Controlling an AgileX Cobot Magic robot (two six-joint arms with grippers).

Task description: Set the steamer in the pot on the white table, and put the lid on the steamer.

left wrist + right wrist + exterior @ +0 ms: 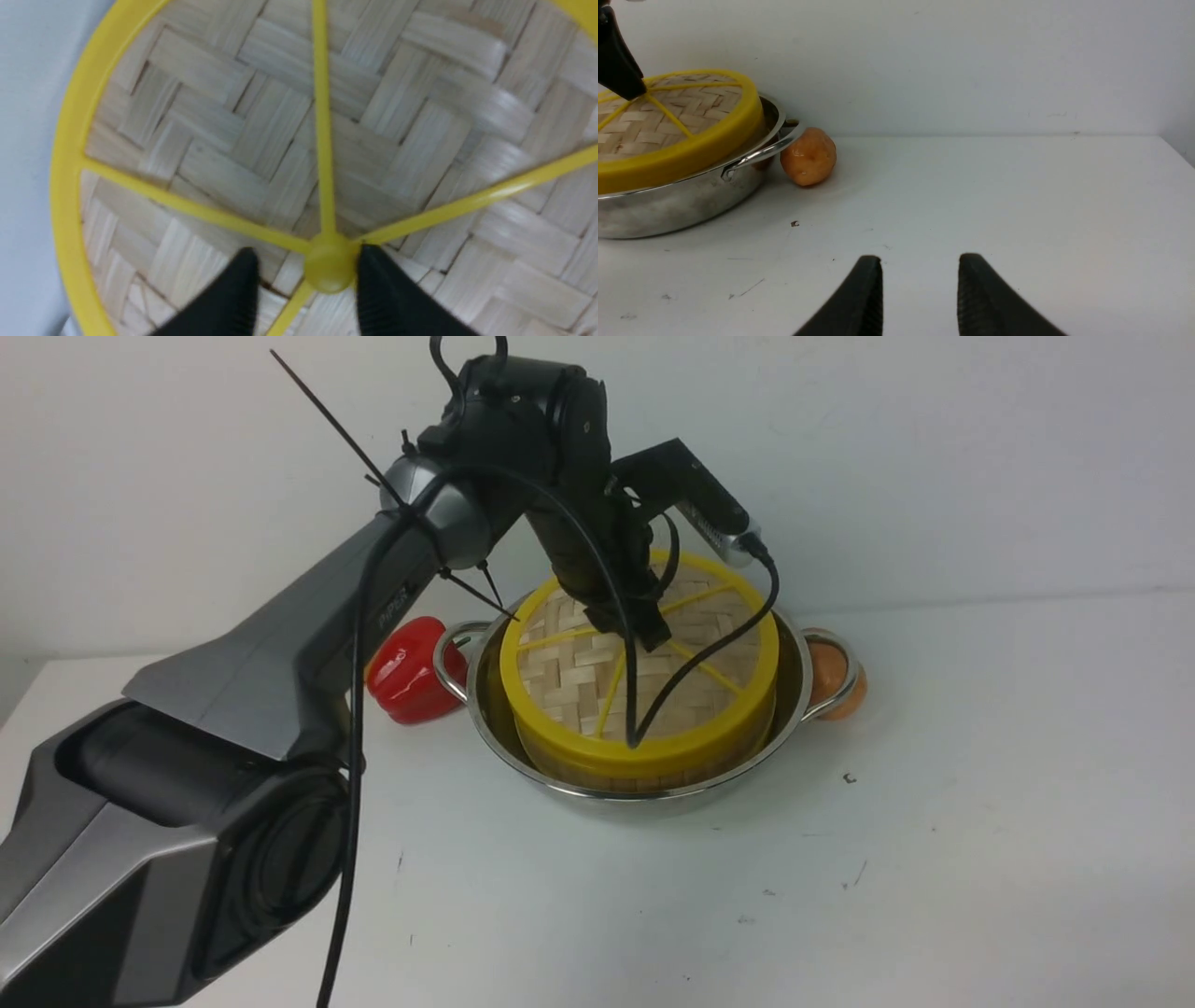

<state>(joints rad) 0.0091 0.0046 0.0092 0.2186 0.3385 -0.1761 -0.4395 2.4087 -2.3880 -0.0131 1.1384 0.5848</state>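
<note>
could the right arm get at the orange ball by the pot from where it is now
Probably yes: the right pincer stands open and empty, with only bare white table between it and the orange ball, which sits exposed beside the pot handle.

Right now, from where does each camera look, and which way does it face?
Front view: between the arms, facing forward at the pot; left arm shows.
Left wrist view: above the lid, looking down; jaws flank its hub.
Right wrist view: low over the white table, facing the wall; jaws open, empty.
Shared: the lid, all three.
</note>
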